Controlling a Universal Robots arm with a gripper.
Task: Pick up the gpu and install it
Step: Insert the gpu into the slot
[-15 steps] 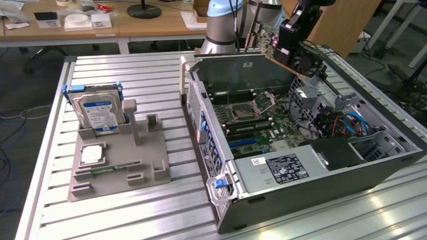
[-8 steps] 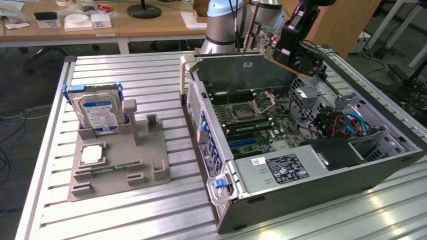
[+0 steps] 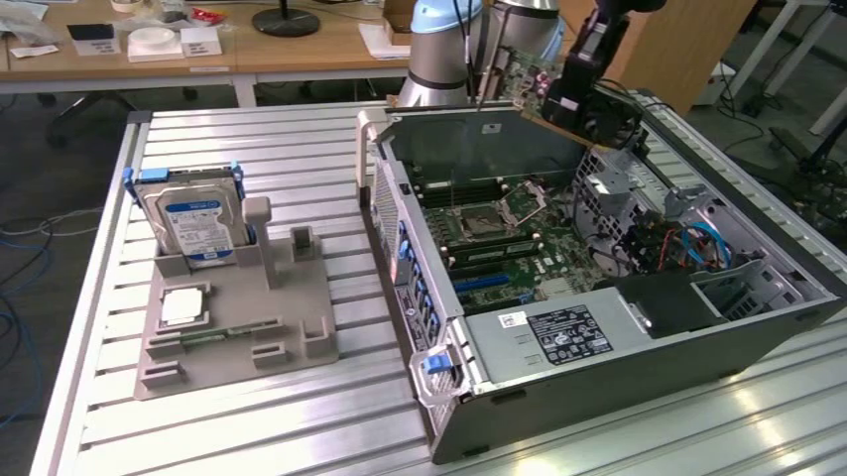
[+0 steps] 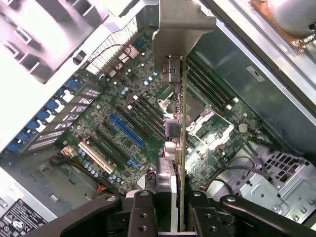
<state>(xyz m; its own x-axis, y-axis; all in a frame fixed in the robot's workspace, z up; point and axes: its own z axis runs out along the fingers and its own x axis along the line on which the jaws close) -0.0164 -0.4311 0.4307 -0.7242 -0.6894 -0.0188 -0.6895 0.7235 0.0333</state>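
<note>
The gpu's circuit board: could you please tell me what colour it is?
The gpu has a green board, seen best in the exterior view.

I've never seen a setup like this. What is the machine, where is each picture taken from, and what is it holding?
The machine is a robot arm with a pincer at its end. One picture comes from a camera off the arm; the other from a camera on the arm's wrist, looking down past the pincer. The pincer is clamped on the gpu, a green circuit card, above an open computer case and its motherboard. On the metal table, a gray holder carries a hard drive standing upright.
</note>
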